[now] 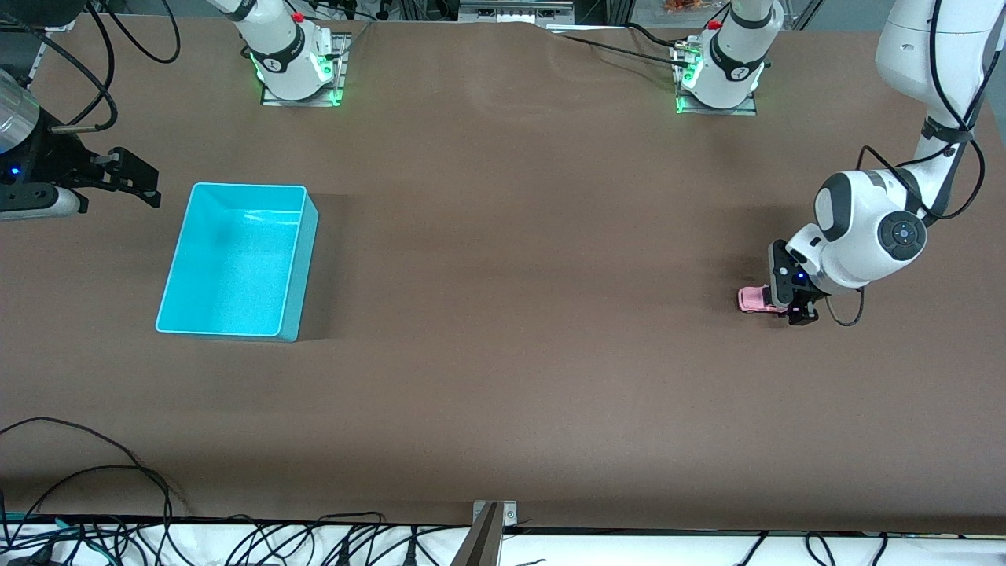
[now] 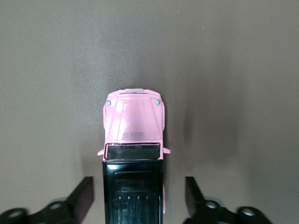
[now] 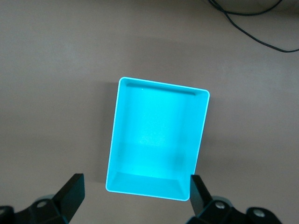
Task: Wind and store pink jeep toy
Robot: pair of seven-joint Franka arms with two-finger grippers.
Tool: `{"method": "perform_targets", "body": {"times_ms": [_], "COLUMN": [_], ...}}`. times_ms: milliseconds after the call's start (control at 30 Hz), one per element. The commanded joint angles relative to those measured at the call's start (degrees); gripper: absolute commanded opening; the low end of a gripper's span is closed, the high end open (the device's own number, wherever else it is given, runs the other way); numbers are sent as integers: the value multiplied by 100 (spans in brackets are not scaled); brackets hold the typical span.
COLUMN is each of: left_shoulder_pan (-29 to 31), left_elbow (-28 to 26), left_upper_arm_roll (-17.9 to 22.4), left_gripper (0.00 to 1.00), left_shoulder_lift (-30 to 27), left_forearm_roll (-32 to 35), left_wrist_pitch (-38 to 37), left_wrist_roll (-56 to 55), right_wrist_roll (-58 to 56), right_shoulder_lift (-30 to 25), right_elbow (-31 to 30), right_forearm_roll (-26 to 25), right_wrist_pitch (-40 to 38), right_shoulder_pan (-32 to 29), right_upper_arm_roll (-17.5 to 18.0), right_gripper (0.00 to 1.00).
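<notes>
The front view looks steeply down from high across the brown table (image 1: 503, 377), facing both arm bases at 12 o'clock. The left wrist view looks straight down, close over the pink jeep toy (image 2: 134, 154), which the front view shows small at 3 o'clock. The right wrist view looks straight down from higher, taking in the whole cyan bin (image 3: 158, 142), seen in the front view at 9 o'clock.
</notes>
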Motion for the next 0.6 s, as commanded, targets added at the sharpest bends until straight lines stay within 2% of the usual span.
{"method": "perform_targets", "body": {"times_ms": [0, 100, 200, 567], "left_shoulder_pan": [55, 55, 55, 64], "left_elbow": [66, 66, 66, 93], "left_upper_arm_roll": [-52, -52, -52, -43], "left_gripper": [34, 15, 8, 7], "left_shoulder_lift": [30, 30, 30, 30], "left_forearm_roll": [108, 108, 108, 117], "left_wrist_pitch": [23, 15, 23, 15], "left_wrist_roll": [94, 103, 103, 121], "right_wrist_roll": [5, 5, 14, 14], "right_shoulder_lift": [30, 30, 30, 30], "right_elbow": [83, 83, 83, 83], "right_forearm_roll": [10, 10, 10, 10], "right_wrist_pitch": [-37, -37, -37, -37], "right_shoulder_pan": [6, -3, -3, -3], "right_upper_arm_roll": [4, -4, -4, -4], "right_gripper": [100, 100, 100, 100]}}
